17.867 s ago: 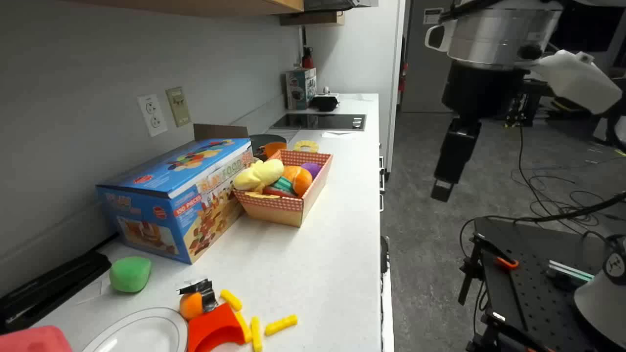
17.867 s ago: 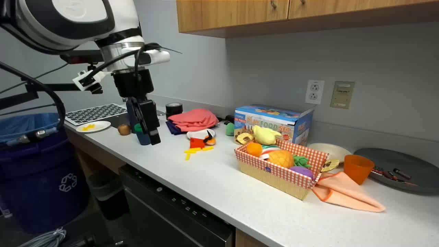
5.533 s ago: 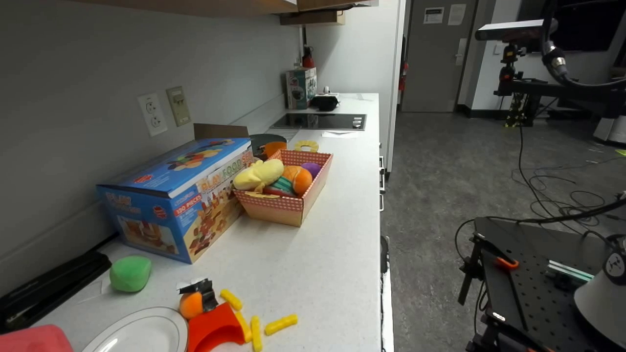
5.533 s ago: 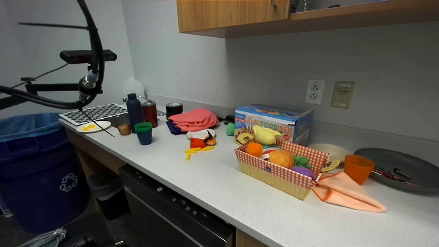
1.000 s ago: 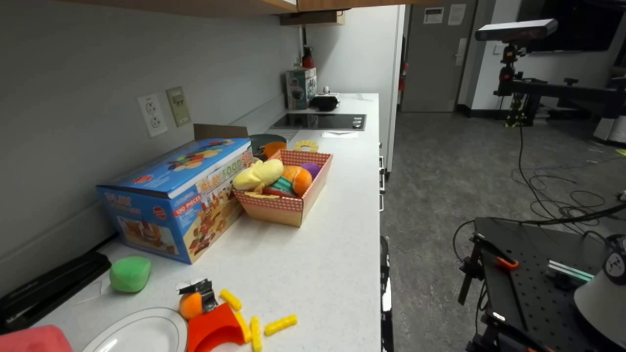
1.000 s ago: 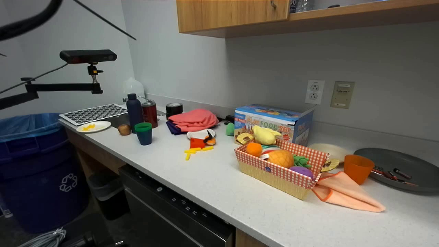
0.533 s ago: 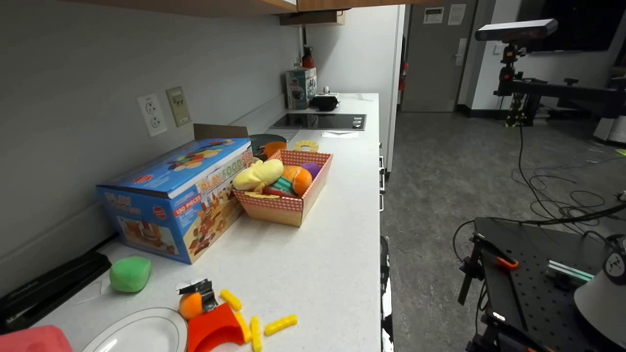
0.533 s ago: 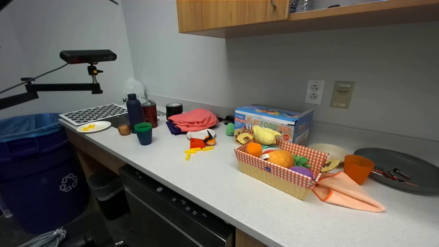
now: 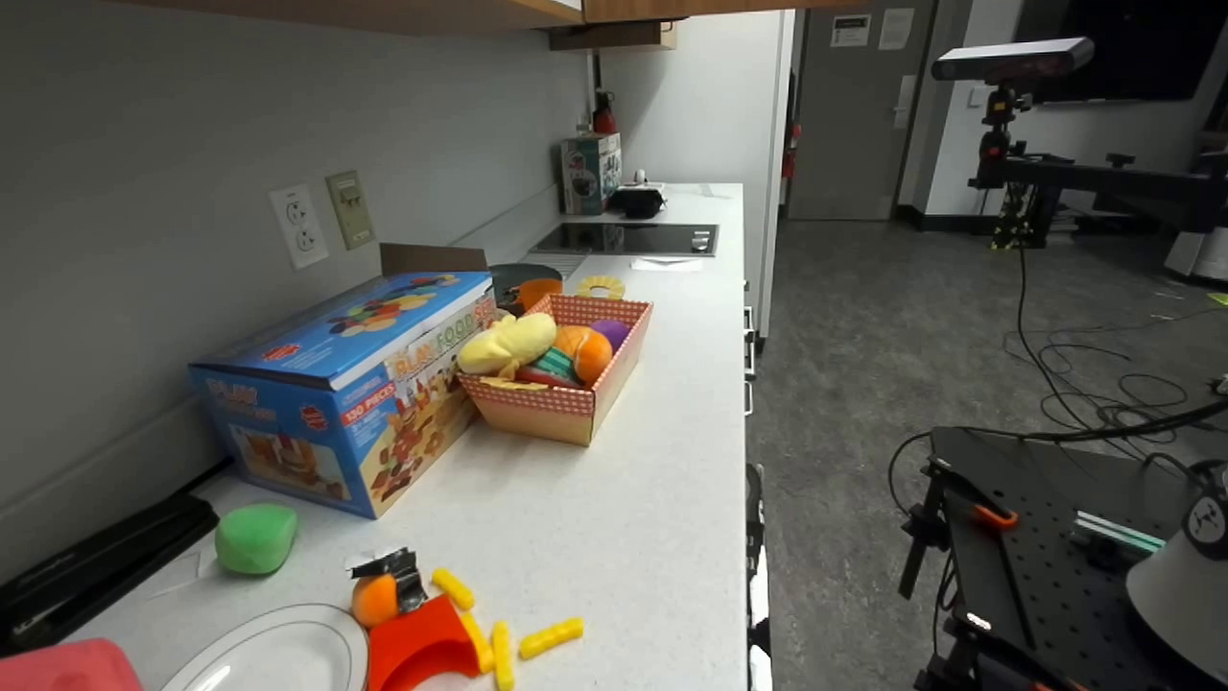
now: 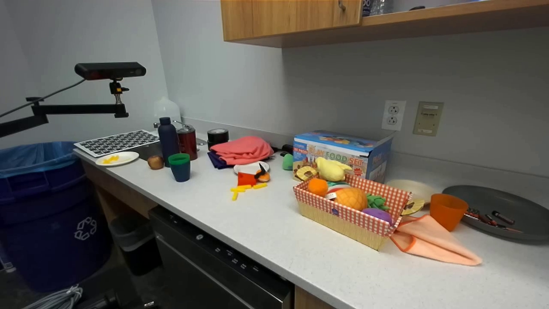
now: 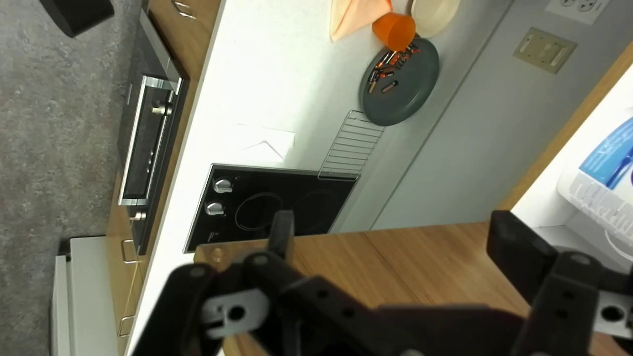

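Note:
My gripper [image 11: 390, 217] shows only in the wrist view. Its two black fingers [image 11: 281, 237] stand wide apart with nothing held between them. Behind the fingers is a wooden cabinet door [image 11: 395, 267], the nearest thing to the gripper; I cannot tell whether they touch. The door stands open and also shows at the top of an exterior view [image 9: 720, 8]. The open cabinet [image 10: 450, 15] has a white and blue container [image 11: 610, 173] inside, right of the gripper in the wrist view. The gripper is out of view in both exterior views.
Below are a black cooktop [image 11: 257, 198], a wire rack [image 11: 351, 143], a grey plate [image 11: 410, 89] with batteries and an orange cup [image 11: 395, 32]. A checked basket [image 10: 343, 223] of toy food and a blue box [image 10: 343, 146] stand on the counter. A camera arm [image 9: 1017, 62] stands beside.
Since 17.9 s ago the arm has left both exterior views and the cabinet door has swung open, wider since 5.5 s ago. In the last second the black cable has left view.

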